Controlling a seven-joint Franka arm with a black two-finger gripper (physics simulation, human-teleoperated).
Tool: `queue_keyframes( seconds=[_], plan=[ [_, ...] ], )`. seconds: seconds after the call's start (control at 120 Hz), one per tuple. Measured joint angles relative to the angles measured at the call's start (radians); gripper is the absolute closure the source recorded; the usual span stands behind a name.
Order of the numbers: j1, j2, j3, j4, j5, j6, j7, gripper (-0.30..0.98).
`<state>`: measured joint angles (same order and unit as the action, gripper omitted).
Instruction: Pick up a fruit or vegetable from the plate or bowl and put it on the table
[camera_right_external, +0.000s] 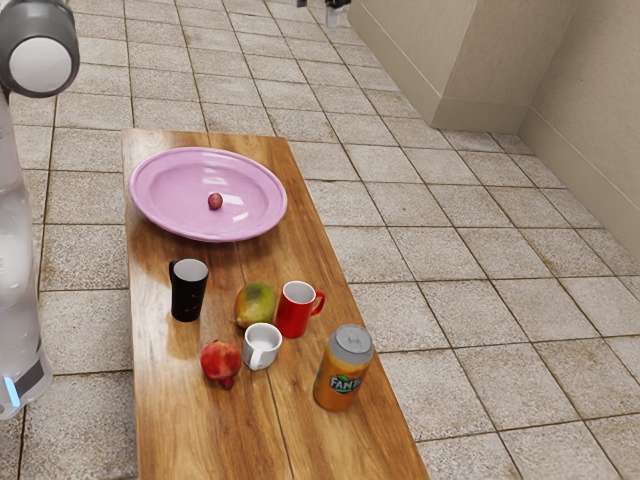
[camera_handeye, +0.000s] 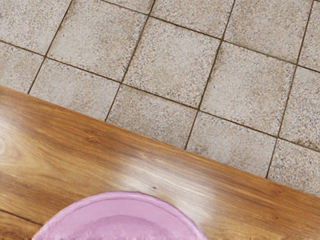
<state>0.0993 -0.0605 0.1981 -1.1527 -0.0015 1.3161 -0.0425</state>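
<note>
Well, small fruit (camera_right_external: 215, 201), roundish, dark red

Plain tiled room indoors; whether home, kitchen or other, unclear
Square speckled tiles (camera_right_external: 400, 250) cover the floor, beige walls (camera_right_external: 590, 60) with a matching baseboard (camera_right_external: 480, 117) form corners, and a wooden table (camera_right_external: 165, 430) bearing a pink plate (camera_right_external: 160, 215), mugs (camera_right_external: 293, 316), fruit (camera_right_external: 255, 305) and a drink can (camera_right_external: 334, 387) looks domestic

Floor tiles (camera_handeye: 170, 60): lit brightly and evenly
Plate (camera_right_external: 165, 200): flecked with white glints
Table (camera_handeye: 90, 150): streaked with pale glare near the plate in the wrist view, softly shadowed beside it in the exterior view
</note>
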Motion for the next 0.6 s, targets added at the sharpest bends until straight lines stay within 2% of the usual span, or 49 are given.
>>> queue_keyframes(
  seconds=[0.133,0.192,0.333,0.4,0.6],
  plan=[
    [-0.013,-0.002,-0.042,-0.001,0.011,-0.036,0.004,0.02],
    [-0.002,0.012,-0.089,-0.002,0.022,-0.046,0.012,0.02],
    [-0.065,0.026,-0.134,-0.010,0.035,-0.069,0.032,0.02],
    [-0.087,-0.076,-0.139,-0.207,0.039,-0.038,0.042,0.02],
    [0.008,-0.437,-0.138,-0.778,0.043,0.209,0.066,0.02]
  ],
)
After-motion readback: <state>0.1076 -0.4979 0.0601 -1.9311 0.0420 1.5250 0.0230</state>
